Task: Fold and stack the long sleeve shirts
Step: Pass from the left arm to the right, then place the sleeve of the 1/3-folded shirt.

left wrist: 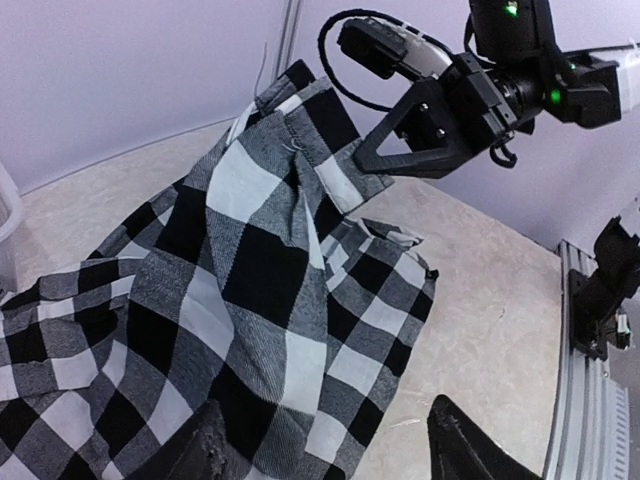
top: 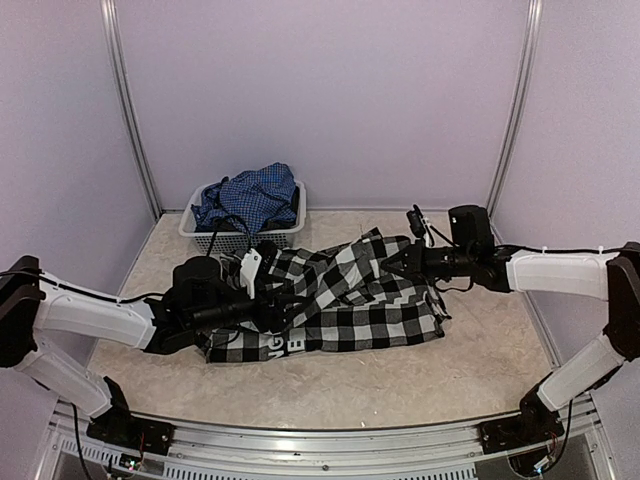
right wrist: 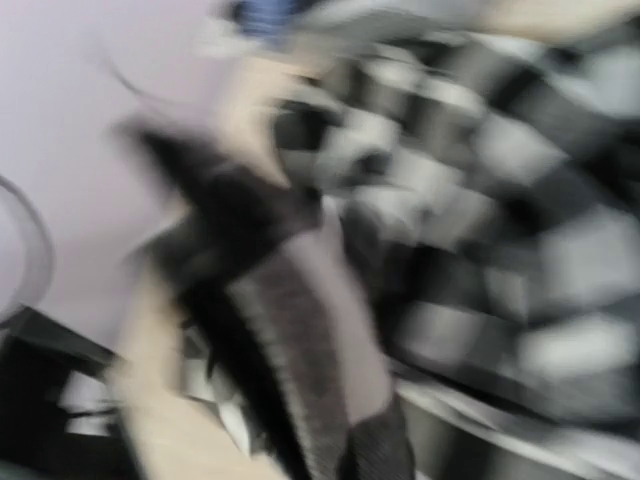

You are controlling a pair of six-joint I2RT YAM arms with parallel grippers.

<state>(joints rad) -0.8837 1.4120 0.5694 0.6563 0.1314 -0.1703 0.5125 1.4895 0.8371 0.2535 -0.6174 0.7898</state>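
Note:
The black-and-white checked shirt (top: 360,300) lies crumpled mid-table, with white letters on black showing at its near left edge. My right gripper (top: 397,262) is shut on a raised fold of it, and the left wrist view shows that gripper (left wrist: 365,165) pinching the cloth's upper edge. My left gripper (top: 283,303) is over the shirt's left part. Its fingers (left wrist: 465,450) stand wide apart with the checked cloth (left wrist: 250,270) lying loose under them. The blue fine-checked shirt (top: 250,195) is heaped in the basket. The right wrist view is motion-blurred and shows checked cloth (right wrist: 520,200) and pale wall.
A white mesh basket (top: 195,232) stands at the back left against the wall. Pale enclosure walls close in the back and sides. Bare table surface (top: 330,385) runs along the near side in front of the shirt, and a metal rail lines the near edge.

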